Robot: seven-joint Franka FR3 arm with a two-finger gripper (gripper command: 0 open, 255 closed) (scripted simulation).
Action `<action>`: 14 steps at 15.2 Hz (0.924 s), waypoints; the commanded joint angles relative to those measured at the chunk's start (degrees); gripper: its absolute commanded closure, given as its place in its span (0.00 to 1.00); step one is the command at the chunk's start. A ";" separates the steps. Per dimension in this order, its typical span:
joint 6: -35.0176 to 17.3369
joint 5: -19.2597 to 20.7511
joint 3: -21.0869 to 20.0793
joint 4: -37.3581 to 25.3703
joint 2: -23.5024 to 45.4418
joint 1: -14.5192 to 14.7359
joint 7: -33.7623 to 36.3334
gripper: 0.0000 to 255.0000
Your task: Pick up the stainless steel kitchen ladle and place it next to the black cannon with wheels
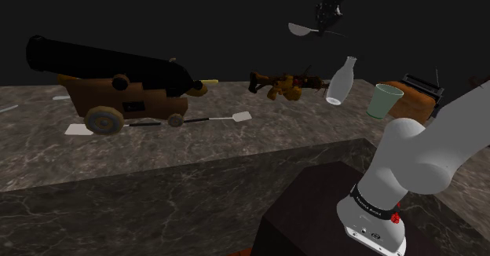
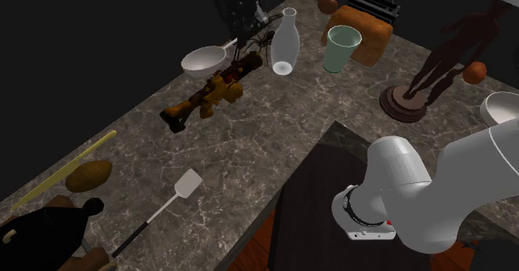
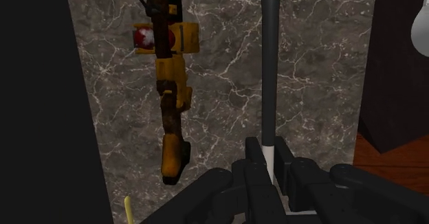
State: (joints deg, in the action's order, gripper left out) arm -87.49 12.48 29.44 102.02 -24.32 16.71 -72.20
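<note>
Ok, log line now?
jaws: shut on grey long-handled ladle | ladle: in air over marble counter | black wheeled cannon: far off | placed: no

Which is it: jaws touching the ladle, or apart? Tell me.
Touching. The wrist view shows the ladle clasped by its handle between the jaws, with no gap; the shoulder view shows it aloft above the counter.

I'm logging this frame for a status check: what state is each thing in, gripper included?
ladle: held by its handle, lifted clear of the counter
gripper: shut on the ladle
cannon: standing on its wheels
bottle: upright
cup: upright, mouth up
spatula: lying flat
toy gun: upright on its underside
figurine: upright on its base
</note>
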 commanded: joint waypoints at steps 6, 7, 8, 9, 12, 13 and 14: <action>0.55 -1.52 -4.97 -0.51 1.11 1.93 6.67 1.00; 0.49 -1.84 -5.91 -0.57 1.43 2.32 7.98 1.00; 0.44 -2.17 -6.83 -0.70 1.82 2.73 9.27 1.00; 0.39 -2.50 -7.72 -0.89 2.26 3.14 10.55 1.00; 0.26 -3.52 -10.27 -1.87 3.92 4.41 14.27 1.00; 0.23 -3.86 -11.08 -2.33 4.59 4.85 15.48 1.00; 0.21 -4.20 -11.87 -2.86 5.31 5.29 16.68 1.00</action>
State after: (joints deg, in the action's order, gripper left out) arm -87.56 8.64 18.28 100.07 -19.81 21.59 -56.62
